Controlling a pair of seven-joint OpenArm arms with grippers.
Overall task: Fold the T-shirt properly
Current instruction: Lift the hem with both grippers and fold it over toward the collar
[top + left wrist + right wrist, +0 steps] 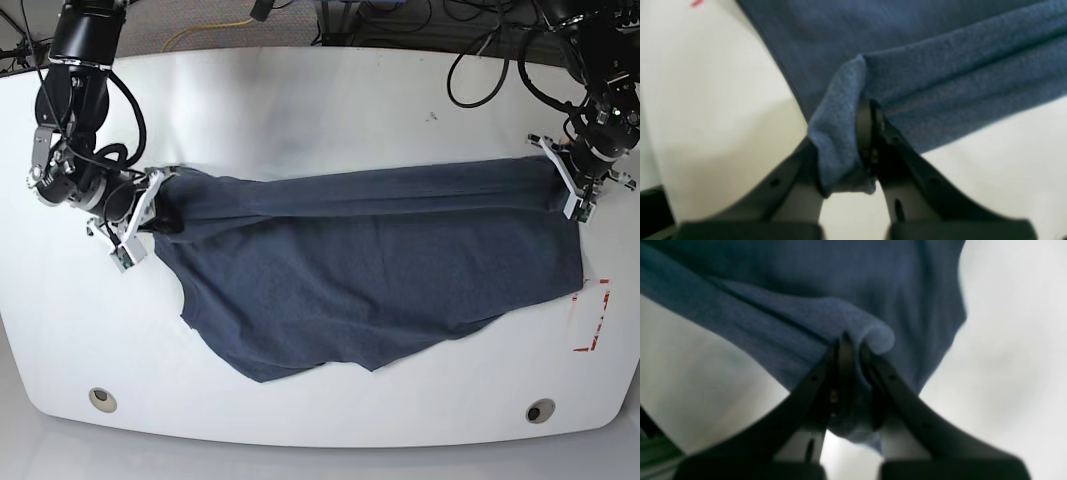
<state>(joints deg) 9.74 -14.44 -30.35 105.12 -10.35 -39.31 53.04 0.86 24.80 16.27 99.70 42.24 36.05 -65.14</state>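
Left gripper (870, 133) and right gripper (853, 366) each clamp the T-shirt (370, 280) edge; red tape marks (595, 315) beside it on the table (330, 100).

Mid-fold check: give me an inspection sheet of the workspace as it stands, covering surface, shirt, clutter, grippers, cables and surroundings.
Surface: white table, two round holes near the front edge, red tape marks at one end.
Job's things: T-shirt spread across the table, its far edge stretched taut between the two arms, the near part lying loose on the table.
Clutter: nothing seen.
Grippers: left gripper shut on a bunched shirt corner; right gripper shut on the opposite corner.
Cables: black cables loop along both arms and over the table's far edge; a yellow cable lies behind.
Surroundings: floor and dark equipment behind the table, too cropped to identify.
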